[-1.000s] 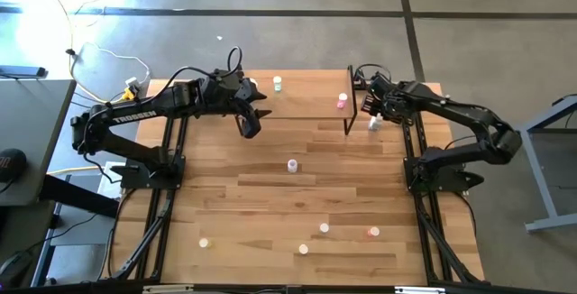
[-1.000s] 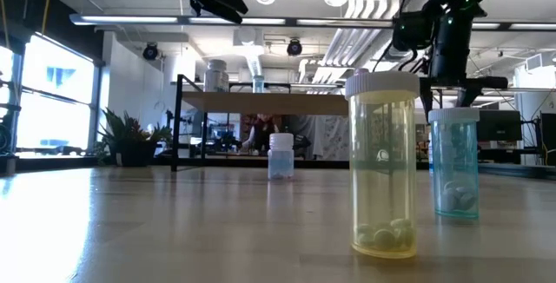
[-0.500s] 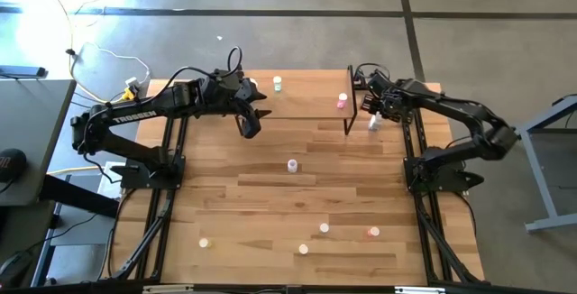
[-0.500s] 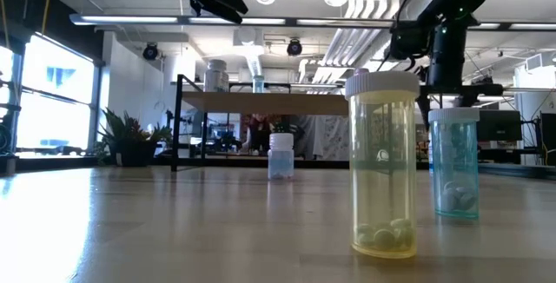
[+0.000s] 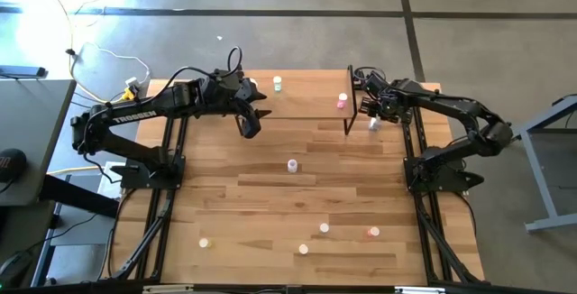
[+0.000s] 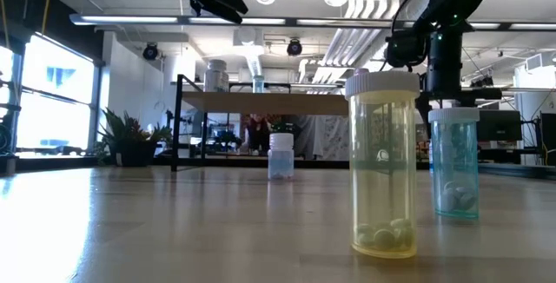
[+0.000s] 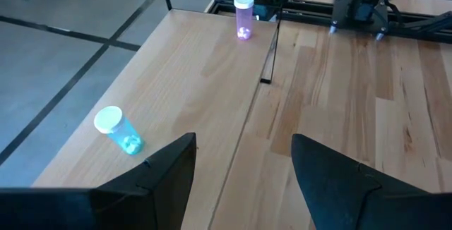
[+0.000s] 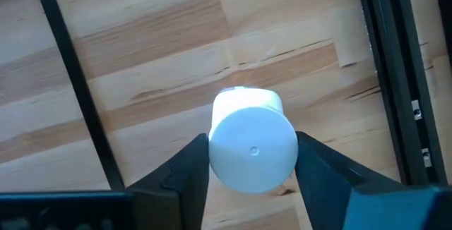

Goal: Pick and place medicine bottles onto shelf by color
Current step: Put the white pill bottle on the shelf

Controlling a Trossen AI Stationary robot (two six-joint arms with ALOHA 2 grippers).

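I have the right gripper [image 8: 251,161] down beside the right end of the shelf [image 5: 306,105], directly over a white bottle [image 8: 253,147] that stands on the table [image 5: 270,213] just outside the shelf's black leg [image 8: 70,82]. From the right wrist camera the bottle's white cap sits squarely between my two fingers [image 8: 180,170], one on each side of it. The fingers look pressed against the cap's sides, but from this angle I cannot be sure whether they grip it or only flank it, so I cannot tell whether I have hold of it. In the high view the same bottle [image 5: 371,124] shows just below the gripper [image 5: 369,106], on the table.

My left gripper [image 7: 244,163] hangs above the left part of the shelf with its fingers spread apart and nothing between them. Past it, in the left wrist view, a blue bottle [image 7: 119,130] stands near the shelf's left end and a pink bottle [image 7: 244,17] near its far end.

Other bottles are scattered on the table: a clear one [image 5: 292,165] in the middle and several along the near edge, among them a yellow bottle [image 6: 381,163] and a blue-green one [image 6: 454,163] close to the low camera.
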